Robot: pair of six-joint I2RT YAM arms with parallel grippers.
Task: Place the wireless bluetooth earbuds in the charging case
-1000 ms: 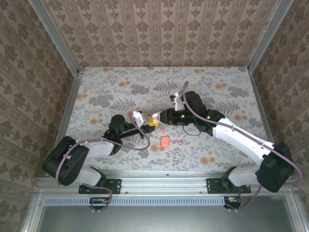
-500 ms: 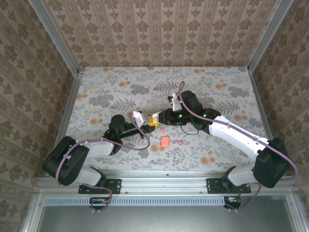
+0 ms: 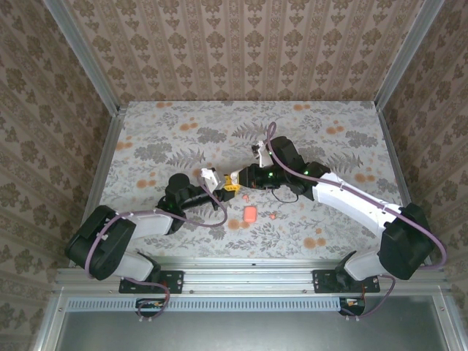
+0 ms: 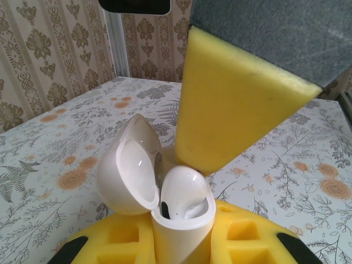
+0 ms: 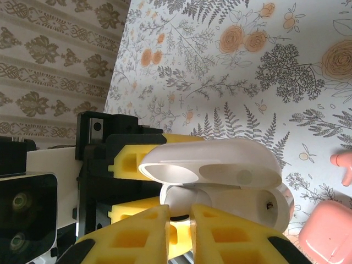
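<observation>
My left gripper (image 4: 184, 245) is shut on the white charging case (image 4: 179, 236), holding it upright with the lid (image 4: 129, 170) swung open. A white earbud (image 4: 184, 190) sits in the case's mouth. My right gripper (image 5: 180, 225) is right at the earbud (image 5: 179, 198). Its yellow foam fingers (image 4: 231, 104) stand almost together with nothing between them, their tips touching or just off the bud's top. From the top view the two grippers (image 3: 235, 181) meet at mid table.
A coral case (image 3: 250, 213) lies shut on the table just in front of the grippers. A coral earbud (image 3: 273, 215) lies to its right, and a second one is seen beside the coral case (image 5: 327, 231) as a small stem shape (image 5: 345, 165).
My right arm has slid a little to the left, bringing its gripper up to the open case, and its fingers have narrowed. The left arm and the case have stayed still.
</observation>
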